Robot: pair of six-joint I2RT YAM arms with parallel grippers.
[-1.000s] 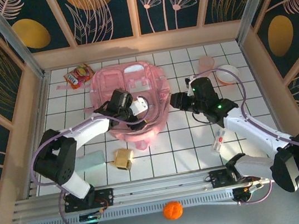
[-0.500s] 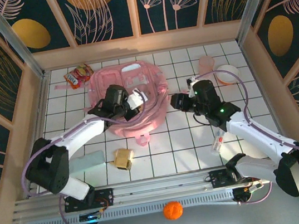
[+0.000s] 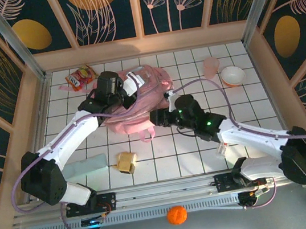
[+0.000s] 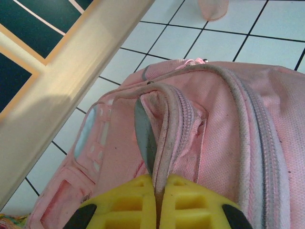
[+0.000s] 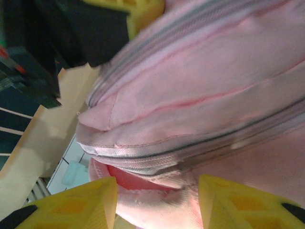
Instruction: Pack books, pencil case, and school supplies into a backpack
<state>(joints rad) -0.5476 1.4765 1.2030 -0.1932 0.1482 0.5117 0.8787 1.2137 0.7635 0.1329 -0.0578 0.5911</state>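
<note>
**Ana:** What is the left pincer [image 4: 156, 183] doing?

**Ben:** Its yellow fingers [image 4: 119, 210] are pressed together on a grey-edged zipper flap of the backpack [image 4: 224, 143]. The flap runs up and away from the tips. From above, the bulk of the bag lies to this pincer's right.

**Ana:** And the right pincer [image 5: 157, 191]?

**Ben:** Its fingers stand partly apart and a fold of the pink fabric fills the gap. Whether they squeeze that fold cannot be told. In the overhead view it meets the bag's near edge, and the left pincer is beyond it on the bag's far side.

**Ana:** Where are the other supplies?

**Ben:** The pencil case [image 3: 88, 165] lies flat on the tabletop [image 3: 186, 63], well apart from the left pincer, back toward that arm's base. The tan-yellow box [image 3: 127, 162] sits just beside the case, nearer the bases than either pincer. The white oblong item [image 3: 223, 149] lies behind the right pincer, close against that arm.

**Ana:** Anything else?

**Ben:** A snack bag [image 3: 80, 77] lies near the left pincer, on its left. A pink cup [image 3: 210, 66] and a white bowl [image 3: 232, 75] stand well apart from the right pincer, beyond it and to its right.
</note>
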